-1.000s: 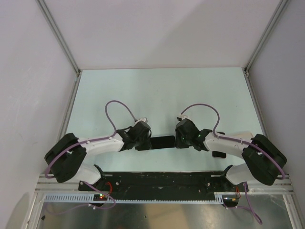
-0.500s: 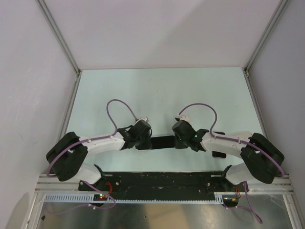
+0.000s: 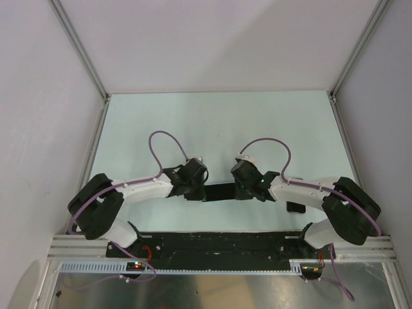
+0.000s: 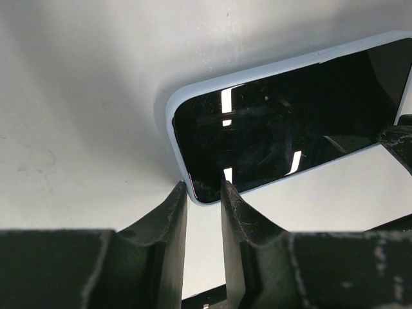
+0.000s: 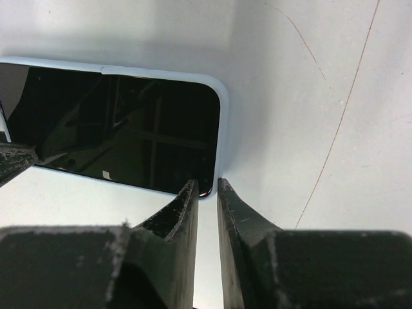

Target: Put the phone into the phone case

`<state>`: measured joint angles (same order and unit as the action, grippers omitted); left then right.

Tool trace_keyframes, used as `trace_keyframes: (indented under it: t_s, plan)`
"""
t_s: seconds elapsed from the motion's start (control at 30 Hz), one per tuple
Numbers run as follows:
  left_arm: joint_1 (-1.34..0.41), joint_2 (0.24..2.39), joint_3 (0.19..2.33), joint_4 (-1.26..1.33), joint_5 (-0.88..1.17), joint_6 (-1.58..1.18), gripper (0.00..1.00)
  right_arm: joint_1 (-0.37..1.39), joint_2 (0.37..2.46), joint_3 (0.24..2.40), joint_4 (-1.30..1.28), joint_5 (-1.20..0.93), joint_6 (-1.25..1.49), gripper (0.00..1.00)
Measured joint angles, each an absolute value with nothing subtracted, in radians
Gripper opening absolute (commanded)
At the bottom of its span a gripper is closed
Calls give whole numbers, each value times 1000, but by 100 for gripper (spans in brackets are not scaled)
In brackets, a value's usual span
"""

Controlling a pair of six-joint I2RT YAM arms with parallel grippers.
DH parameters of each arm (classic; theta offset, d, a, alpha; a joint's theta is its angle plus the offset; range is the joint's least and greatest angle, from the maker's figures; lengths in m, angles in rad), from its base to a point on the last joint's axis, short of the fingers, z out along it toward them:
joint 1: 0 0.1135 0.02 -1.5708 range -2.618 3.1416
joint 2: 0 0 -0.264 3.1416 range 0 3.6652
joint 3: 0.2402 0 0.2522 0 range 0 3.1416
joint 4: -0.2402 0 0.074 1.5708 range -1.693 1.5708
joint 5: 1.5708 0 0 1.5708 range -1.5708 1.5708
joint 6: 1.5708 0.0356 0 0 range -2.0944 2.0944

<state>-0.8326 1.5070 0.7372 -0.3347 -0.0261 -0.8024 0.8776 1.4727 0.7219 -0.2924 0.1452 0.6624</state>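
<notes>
Glossy black with a thin pale rim, the phone (image 3: 217,191) was found between the two arms, near the front of the table (image 3: 212,122). One near corner was pinched by the almost closed left gripper (image 4: 203,185), the other by the right gripper (image 5: 206,182). Another dark, phone-like thing (image 3: 296,208) was half hidden under the right arm.

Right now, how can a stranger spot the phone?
On the pale green table, look centre, towards the near edge. A glossy black rectangular phone spans from the left tool to the right tool. Its thin pale rim and reflective face separate it from those matt tools.
</notes>
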Motion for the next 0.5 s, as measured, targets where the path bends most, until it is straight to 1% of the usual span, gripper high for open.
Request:
trace_keyframes:
  t_s: [0.3, 0.5]
  plan:
    - [-820, 1568, 819, -422, -10, -775, 28, 876, 1480, 729, -296, 133, 663, 19]
    - [-781, 1626, 895, -495, 33, -738, 27, 886, 1470, 728, -295, 139, 667, 21]
